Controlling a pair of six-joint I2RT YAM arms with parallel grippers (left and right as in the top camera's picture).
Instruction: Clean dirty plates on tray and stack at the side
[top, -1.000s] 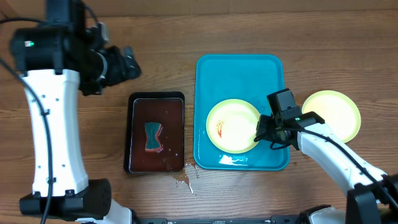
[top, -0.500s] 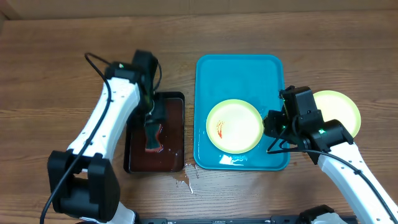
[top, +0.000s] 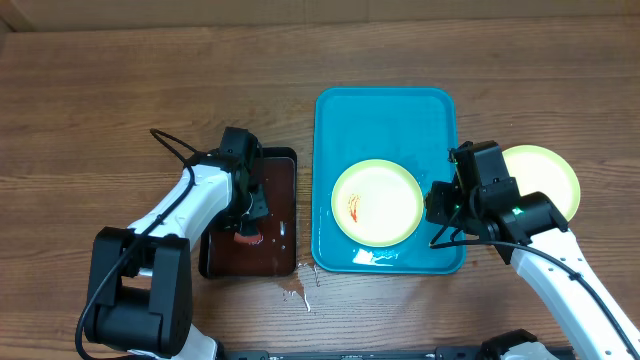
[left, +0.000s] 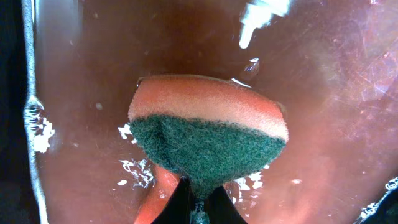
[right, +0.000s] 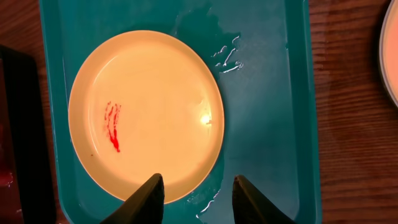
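Observation:
A pale yellow-green plate (top: 376, 203) with a red smear (right: 112, 127) lies in the turquoise tray (top: 385, 115). A second plate (top: 545, 180) rests on the table to the right of the tray. My right gripper (right: 196, 198) is open and hovers over the near right rim of the smeared plate (right: 146, 115), one finger over the plate and the other over wet tray floor (right: 261, 93). My left gripper (left: 199, 200) is down in the brown tray (top: 280, 230), shut on the narrow middle of an orange sponge with a green scouring face (left: 208, 134).
The brown tray (left: 81, 74) has a reddish-brown floor with water drops on it. Water droplets (top: 297, 290) lie on the wood in front of it. Puddles (right: 227, 53) sit on the turquoise tray floor beside the plate. Bare wooden tabletop (top: 120, 100) spreads to the left and back.
My left arm swung from the far left down into the brown tray and its jaws shut on the sponge. My right gripper drew back a little to the right of the plate.

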